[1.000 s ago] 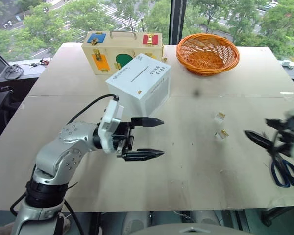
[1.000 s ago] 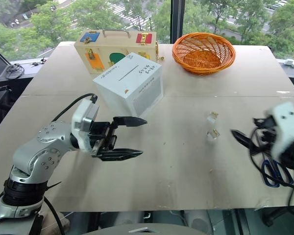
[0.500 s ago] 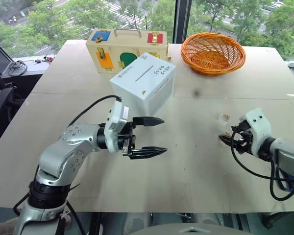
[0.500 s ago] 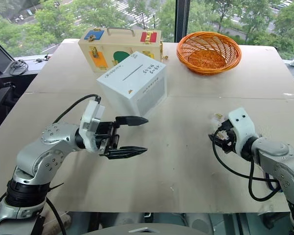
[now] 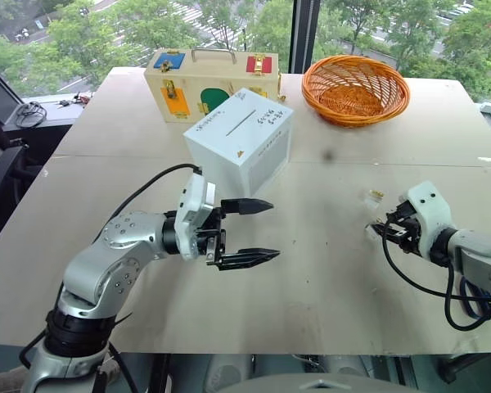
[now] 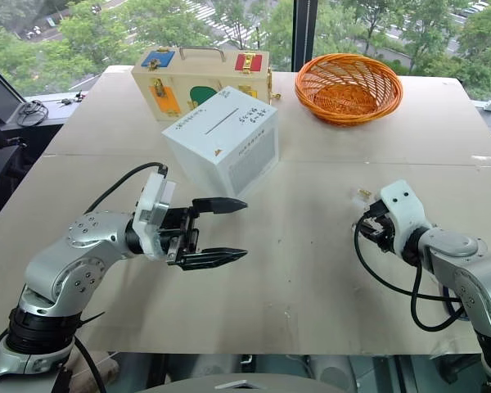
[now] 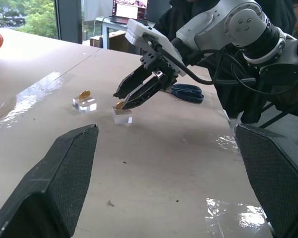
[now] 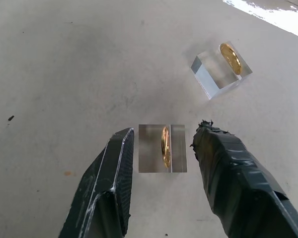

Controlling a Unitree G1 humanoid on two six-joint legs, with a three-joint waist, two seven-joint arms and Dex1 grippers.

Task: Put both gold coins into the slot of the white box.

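Two gold coins stand on edge in small clear blocks on the table's right half: the nearer coin [image 8: 165, 146] and the farther coin [image 8: 230, 58]. My right gripper [image 8: 161, 141] is low over the table and open. Its fingers flank the nearer coin's block with narrow gaps on both sides. The left wrist view shows its tips at that coin [image 7: 120, 104], with the other coin [image 7: 84, 94] beside it. The white box [image 5: 241, 147] sits mid-table with its dark slot [image 5: 241, 123] on top. In front of the box my left gripper [image 5: 272, 229] hovers open and empty, pointing right.
A cream wooden case [image 5: 209, 82] with coloured panels stands behind the white box. An orange wicker basket [image 5: 356, 88] sits at the back right. Blue scissors [image 7: 187, 92] lie on the table partly under my right arm, near the right edge.
My right arm swung in from the right edge and dropped to the nearer coin's block. Its fingers narrowed around the block. The left gripper stayed put, and the head camera shifted slightly.
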